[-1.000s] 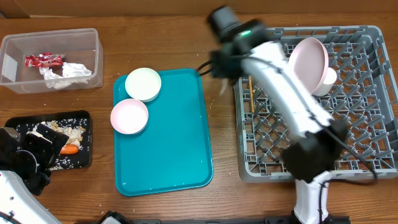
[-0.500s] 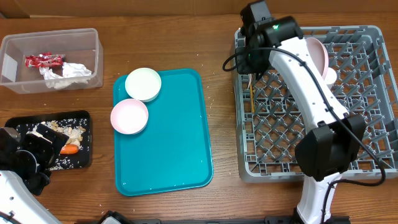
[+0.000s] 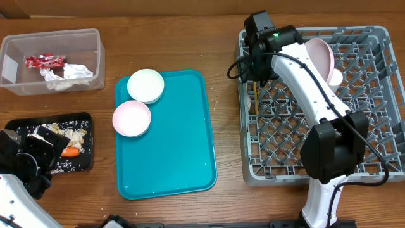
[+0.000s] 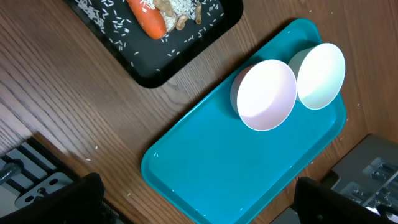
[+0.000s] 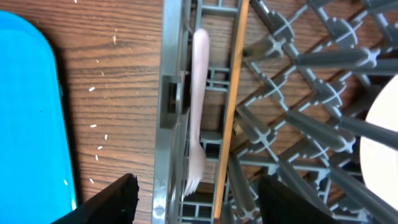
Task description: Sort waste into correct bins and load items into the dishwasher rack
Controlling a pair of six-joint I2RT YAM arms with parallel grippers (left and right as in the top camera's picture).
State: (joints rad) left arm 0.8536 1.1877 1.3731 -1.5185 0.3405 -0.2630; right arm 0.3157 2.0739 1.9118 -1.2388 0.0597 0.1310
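Now, the rack (image 3: 367, 126) sits at the right, with the tray (image 3: 174, 139) to its left. At the tray's far-left corner the pink bowl (image 3: 131, 118) and white bowl (image 3: 145, 85) touch; I judge those come next. They lie well apart from the right gripper (image 5: 200, 196), off to its left. The left gripper (image 4: 196, 199), jaws spread and empty, is about as near. The right gripper hangs over the rack's left wall, jaws spread, holding nothing. Under it the fork (image 5: 199, 93) lies lengthwise along that wall, beside a parallel chopstick (image 5: 233, 112).
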